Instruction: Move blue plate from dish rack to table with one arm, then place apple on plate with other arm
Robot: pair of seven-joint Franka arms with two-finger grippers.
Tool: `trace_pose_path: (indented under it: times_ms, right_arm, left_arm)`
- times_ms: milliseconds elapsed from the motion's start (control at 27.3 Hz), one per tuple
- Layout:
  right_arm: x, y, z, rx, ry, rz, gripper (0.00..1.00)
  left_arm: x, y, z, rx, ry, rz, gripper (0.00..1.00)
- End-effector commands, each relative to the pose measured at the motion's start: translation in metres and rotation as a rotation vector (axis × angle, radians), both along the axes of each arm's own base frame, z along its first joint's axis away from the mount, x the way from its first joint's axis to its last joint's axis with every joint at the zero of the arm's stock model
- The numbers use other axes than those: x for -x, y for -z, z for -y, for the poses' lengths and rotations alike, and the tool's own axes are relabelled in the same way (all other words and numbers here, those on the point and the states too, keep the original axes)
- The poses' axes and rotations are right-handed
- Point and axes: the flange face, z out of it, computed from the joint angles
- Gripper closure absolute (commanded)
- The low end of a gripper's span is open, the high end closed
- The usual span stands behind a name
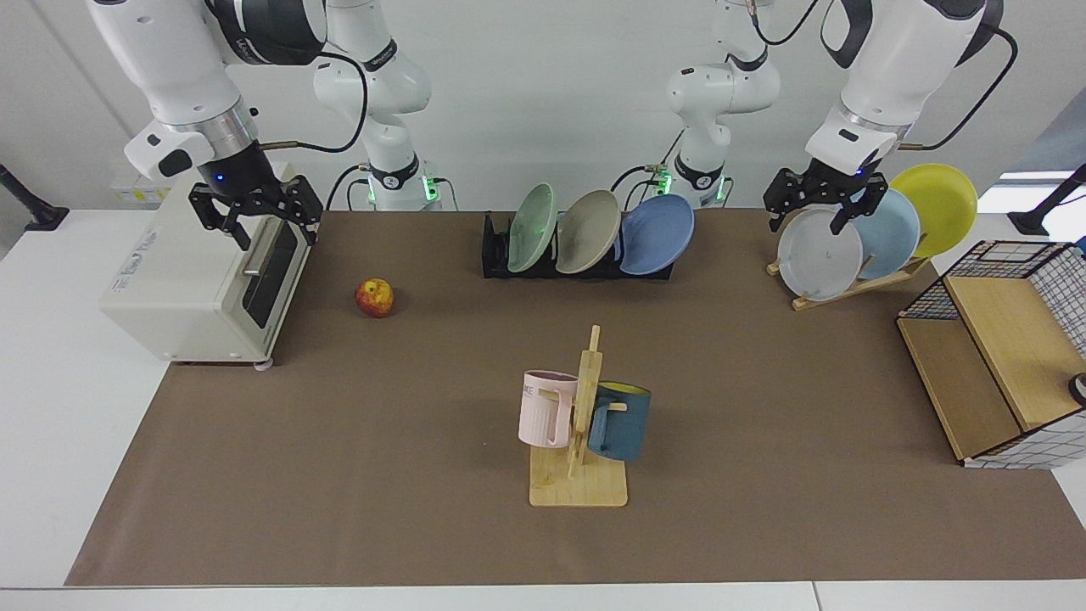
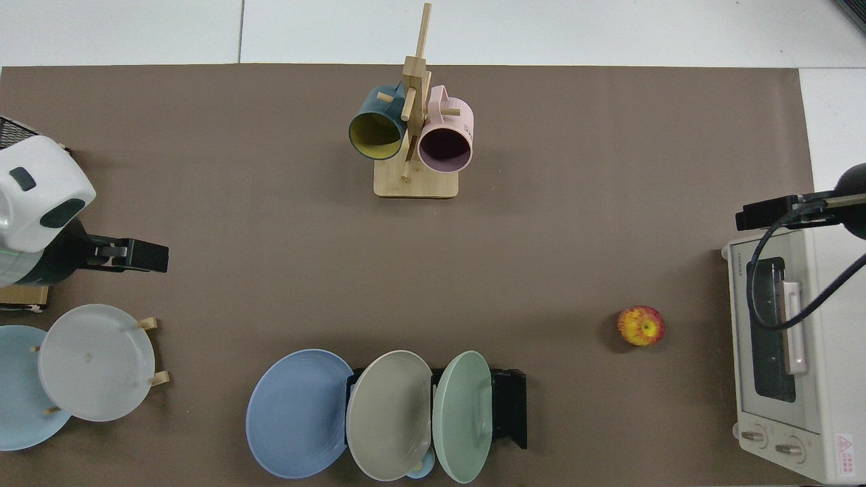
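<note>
In the facing view, the blue plate (image 1: 657, 235) leaned in the dish rack (image 1: 577, 255) at upper centre, the rightmost of three plates there, beside a beige plate (image 1: 588, 231) and a green plate (image 1: 533, 227). The apple (image 1: 374, 298) sat on the brown sheet of the table (image 1: 424, 475) at centre left, well apart from the rack. The right gripper (image 1: 271, 227) hung at the upper left above a white toaster oven (image 1: 204, 284), its jaws spread wide and holding nothing. The left gripper (image 1: 806, 218) hung at the upper right in front of a grey-white plate (image 1: 819, 255) on a slanted wooden stand (image 1: 857, 284), jaws likewise apart and empty. A mug tree (image 1: 585, 424) with two mugs stood at lower centre.

In the top view, the blue plate (image 2: 298, 412) lay at the lower left end of the dish rack (image 2: 511, 409), overlapping the beige plate (image 2: 389, 414). The apple (image 2: 640, 325) rested at centre right on the table (image 2: 541, 237), near the toaster oven (image 2: 791, 352). One arm's gripper (image 2: 132, 256) showed at the left edge above the grey-white plate (image 2: 96, 362); the state of its jaws could not be told from above.
</note>
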Motion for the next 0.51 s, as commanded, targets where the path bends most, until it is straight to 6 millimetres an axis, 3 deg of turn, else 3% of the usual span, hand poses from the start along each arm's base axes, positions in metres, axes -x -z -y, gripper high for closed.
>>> trace_pose_path:
  times_ms: [0,476]
  right_arm:
    - [0.0025,-0.004,-0.0013,-0.006,0.019,0.0,0.0]
    - [0.0025,-0.004,-0.0013,-0.006,0.019,0.0,0.0]
  left_arm:
    - [-0.0035,-0.0003,0.0021,0.002,0.001,0.001,0.0]
    - [-0.0012,0.0072,0.0026,-0.018,0.01,-0.015,0.0]
